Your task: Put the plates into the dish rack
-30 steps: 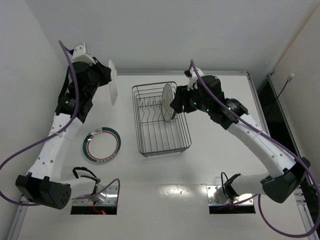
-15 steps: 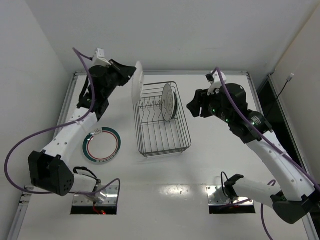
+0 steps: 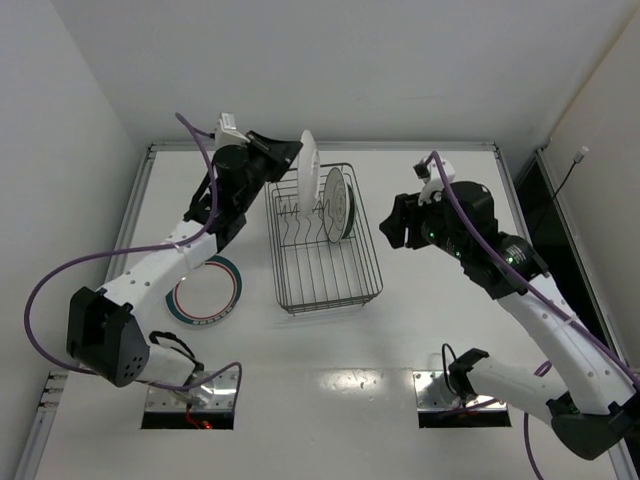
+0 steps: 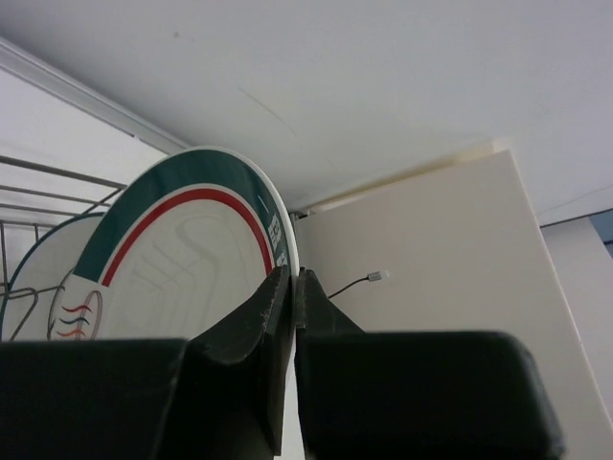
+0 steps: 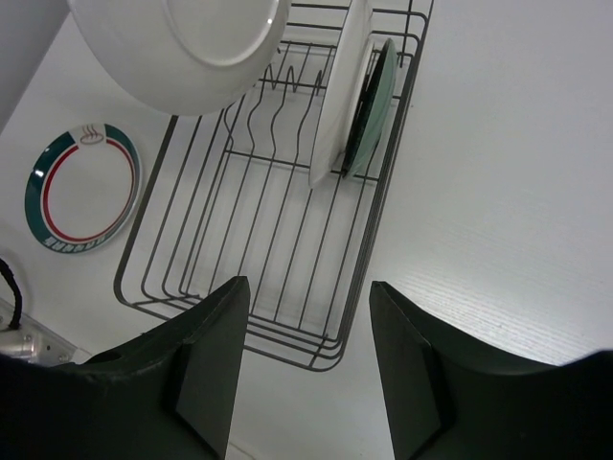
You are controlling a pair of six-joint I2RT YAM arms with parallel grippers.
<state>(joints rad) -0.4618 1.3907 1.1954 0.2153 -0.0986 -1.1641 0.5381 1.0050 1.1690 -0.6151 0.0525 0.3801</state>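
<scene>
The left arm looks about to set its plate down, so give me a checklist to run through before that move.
1. Left pincer shut on the held plate at its rim: ok.
2. Held plate above the dish rack, at its far end: ok.
3. Free slots beside the two racked plates: ok.
4. Right pincer open, off to the rack's right side: ok.
5. Held plate lined up with a divider gap: cannot tell.

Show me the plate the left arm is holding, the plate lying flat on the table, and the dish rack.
held plate (image 4: 182, 278), left wrist view, its face below the red band.
table plate (image 5: 81, 187), right wrist view, its white centre.
dish rack (image 3: 325, 270), top view, its bare wire floor.
</scene>
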